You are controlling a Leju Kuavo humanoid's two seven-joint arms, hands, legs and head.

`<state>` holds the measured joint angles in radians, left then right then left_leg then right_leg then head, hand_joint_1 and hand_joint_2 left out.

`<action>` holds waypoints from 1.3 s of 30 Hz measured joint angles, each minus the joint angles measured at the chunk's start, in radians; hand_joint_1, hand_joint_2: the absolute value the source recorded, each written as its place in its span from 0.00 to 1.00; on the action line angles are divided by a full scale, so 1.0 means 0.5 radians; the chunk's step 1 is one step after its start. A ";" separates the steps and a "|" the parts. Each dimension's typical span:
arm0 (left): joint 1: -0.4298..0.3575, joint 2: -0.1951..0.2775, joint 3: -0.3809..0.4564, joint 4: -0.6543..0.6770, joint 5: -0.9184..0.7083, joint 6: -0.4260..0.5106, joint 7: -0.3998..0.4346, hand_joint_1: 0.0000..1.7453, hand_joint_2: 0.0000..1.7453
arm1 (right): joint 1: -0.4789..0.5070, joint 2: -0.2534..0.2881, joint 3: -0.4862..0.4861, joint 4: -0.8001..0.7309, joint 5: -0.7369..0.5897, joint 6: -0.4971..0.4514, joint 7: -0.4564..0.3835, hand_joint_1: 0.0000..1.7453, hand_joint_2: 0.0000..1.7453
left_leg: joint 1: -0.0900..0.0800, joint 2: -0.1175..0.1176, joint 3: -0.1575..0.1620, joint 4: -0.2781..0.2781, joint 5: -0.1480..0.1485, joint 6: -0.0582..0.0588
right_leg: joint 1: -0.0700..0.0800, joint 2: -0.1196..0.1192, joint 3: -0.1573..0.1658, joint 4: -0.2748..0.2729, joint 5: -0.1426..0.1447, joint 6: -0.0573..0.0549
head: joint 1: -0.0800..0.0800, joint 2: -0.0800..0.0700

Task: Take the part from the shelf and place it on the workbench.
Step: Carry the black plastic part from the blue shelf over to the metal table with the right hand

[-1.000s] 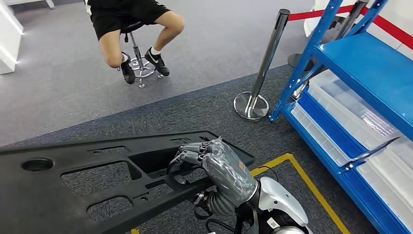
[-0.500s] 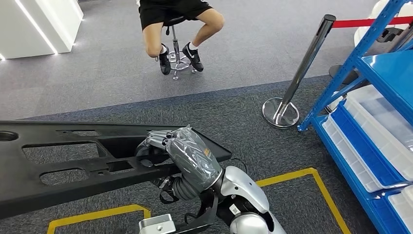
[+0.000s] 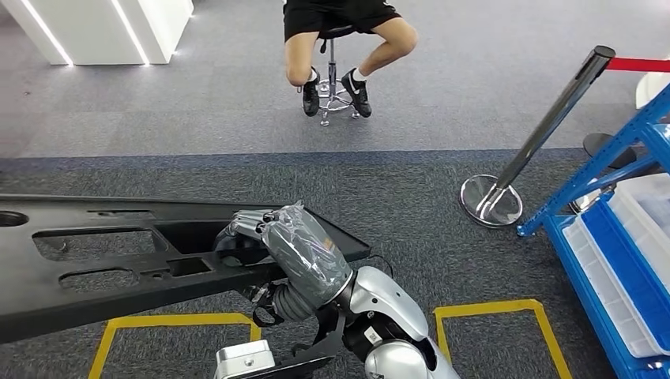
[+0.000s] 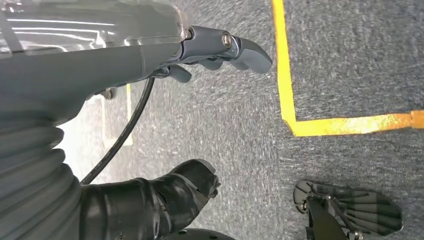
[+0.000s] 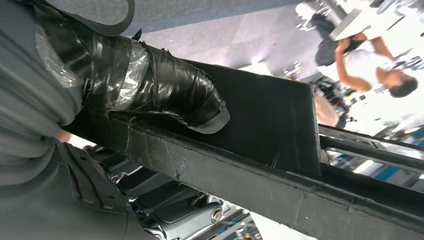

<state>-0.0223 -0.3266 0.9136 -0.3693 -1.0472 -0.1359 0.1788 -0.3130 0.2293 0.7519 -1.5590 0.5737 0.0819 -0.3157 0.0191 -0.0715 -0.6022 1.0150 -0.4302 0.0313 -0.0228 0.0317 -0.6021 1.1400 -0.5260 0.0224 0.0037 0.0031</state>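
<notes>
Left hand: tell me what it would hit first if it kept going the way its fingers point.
Probably the grey carpet. In the left wrist view the left hand holds nothing and its fingers reach out over bare floor toward the yellow tape line. Depth is unclear, so this is a guess.

The left hand [image 4: 200,55] hangs over grey carpet [image 4: 345,60] with fingers apart, beside a yellow floor line [image 4: 283,70].
</notes>
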 joint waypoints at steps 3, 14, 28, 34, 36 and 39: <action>0.000 0.001 -0.001 0.000 -0.004 0.010 -0.004 0.00 1.00 | 0.002 0.000 0.000 0.003 0.010 -0.001 -0.002 1.00 1.00 | 0.005 -0.061 -0.039 0.024 0.012 -0.045 | -0.008 0.104 0.081 -0.200 0.050 -0.009 | -0.001 0.000; 0.000 0.002 -0.035 0.001 0.020 0.013 -0.024 0.00 1.00 | 0.020 -0.006 -0.001 0.007 0.025 -0.031 -0.029 1.00 1.00 | 0.001 0.150 -0.196 0.426 -0.169 -0.075 | 0.049 -0.191 0.058 -0.223 0.086 -0.102 | -0.018 0.000; 0.028 0.000 -0.053 0.006 0.152 0.002 -0.034 0.00 1.00 | 0.191 -0.449 -0.235 -0.474 -0.162 0.131 -0.096 1.00 1.00 | -0.028 0.069 0.039 -0.029 -0.021 0.043 | 0.027 -0.063 -0.160 0.308 -0.157 -0.004 | -0.011 0.000; 0.029 0.001 -0.057 0.006 0.160 0.000 -0.031 0.00 1.00 | 0.182 -0.479 -0.254 -0.508 -0.162 0.131 -0.081 1.00 1.00 | -0.017 -0.087 -0.008 0.027 -0.023 -0.022 | 0.003 0.094 0.074 -0.202 0.056 0.001 | -0.011 0.000; 0.035 0.001 -0.059 0.006 0.163 -0.001 -0.029 0.00 1.00 | 0.174 -0.481 -0.256 -0.515 -0.161 0.130 -0.077 1.00 1.00 | -0.010 -0.105 -0.027 0.028 -0.016 -0.046 | 0.005 0.049 0.076 -0.211 0.069 -0.025 | -0.012 0.000; 0.037 0.002 -0.066 0.006 0.167 -0.001 -0.029 0.00 1.00 | 0.163 -0.481 -0.256 -0.523 -0.161 0.129 -0.069 1.00 1.00 | -0.013 0.043 -0.120 0.225 -0.138 -0.065 | 0.006 -0.034 0.083 -0.232 0.085 -0.065 | -0.026 0.000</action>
<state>-0.0038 -0.3255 0.8808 -0.3662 -0.9636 -0.1366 0.1644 -0.2314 -0.0114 0.6239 -1.8207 0.4932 0.1466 -0.3500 0.0127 -0.0500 -0.6624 1.1277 -0.4992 -0.0011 -0.0197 0.0145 -0.5607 1.0241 -0.4835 -0.0104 -0.0094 0.0030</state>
